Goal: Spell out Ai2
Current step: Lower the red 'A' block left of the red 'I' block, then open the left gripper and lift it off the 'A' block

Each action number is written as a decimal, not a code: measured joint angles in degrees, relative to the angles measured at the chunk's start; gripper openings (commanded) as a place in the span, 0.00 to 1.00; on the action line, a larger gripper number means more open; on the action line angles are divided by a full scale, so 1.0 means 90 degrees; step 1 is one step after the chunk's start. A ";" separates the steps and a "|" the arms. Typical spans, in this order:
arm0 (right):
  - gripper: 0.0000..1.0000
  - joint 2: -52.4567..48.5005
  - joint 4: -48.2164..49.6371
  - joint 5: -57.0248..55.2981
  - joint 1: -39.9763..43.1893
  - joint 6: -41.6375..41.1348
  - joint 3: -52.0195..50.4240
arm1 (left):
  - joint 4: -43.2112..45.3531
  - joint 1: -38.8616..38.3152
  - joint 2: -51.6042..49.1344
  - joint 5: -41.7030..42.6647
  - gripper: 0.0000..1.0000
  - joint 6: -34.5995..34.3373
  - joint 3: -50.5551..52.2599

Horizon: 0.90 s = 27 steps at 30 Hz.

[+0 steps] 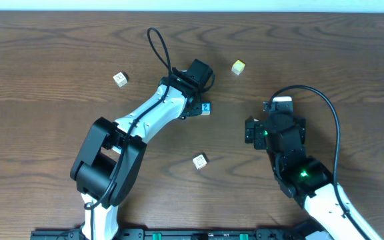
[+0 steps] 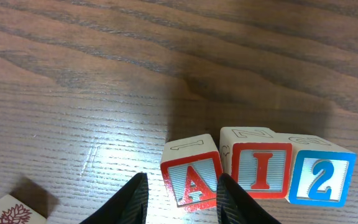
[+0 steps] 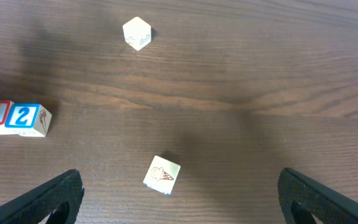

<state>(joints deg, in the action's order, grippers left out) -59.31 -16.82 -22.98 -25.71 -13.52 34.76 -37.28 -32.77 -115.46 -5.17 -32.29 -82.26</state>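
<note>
Three blocks sit in a row on the brown table (image 2: 104,74). They read A (image 2: 191,177), I (image 2: 260,168) and 2 (image 2: 319,177). The A and the I have red edges. The 2 is blue. The I and the 2 touch side by side. The A leans a bit and touches the I near the top.

The left gripper (image 2: 183,186) is down at the A, with one finger on each side of it. A little bit of table shows between the left finger (image 2: 135,199) and the A, so the gripper is not squeezing it. The other finger is right at the edge of the A.

The right gripper (image 3: 180,190) is well away from the row. Its fingers are spread very wide and hold nothing. A block with an ice cream picture (image 3: 161,175) lies on the table below it.

From above, a yellow block (image 1: 238,67) and a pale block (image 1: 119,79) lie far from the row.
</note>
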 measured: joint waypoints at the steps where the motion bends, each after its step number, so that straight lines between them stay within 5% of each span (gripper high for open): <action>1: 0.99 0.0000 0.0000 0.0000 0.0000 0.0000 0.0000 | 0.0000 0.0000 0.0000 -0.0012 0.38 0.0017 0.0000; 5: 0.99 0.0000 0.0000 0.0000 0.0000 0.0000 0.0000 | -0.0010 0.0029 0.0000 -0.0102 0.36 0.0095 0.0000; 8: 0.99 0.0000 0.0000 0.0000 0.0000 0.0000 0.0000 | -0.0056 0.0095 0.0000 -0.0138 0.06 0.0109 0.0000; 27: 0.99 0.0000 0.0000 0.0000 0.0000 0.0000 0.0000 | -0.0988 0.0083 0.0738 -0.0277 0.06 0.0206 -0.0165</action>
<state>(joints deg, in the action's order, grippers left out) -59.31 -16.82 -22.98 -25.71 -13.52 34.76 -46.17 -32.03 -108.81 -7.66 -30.44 -83.74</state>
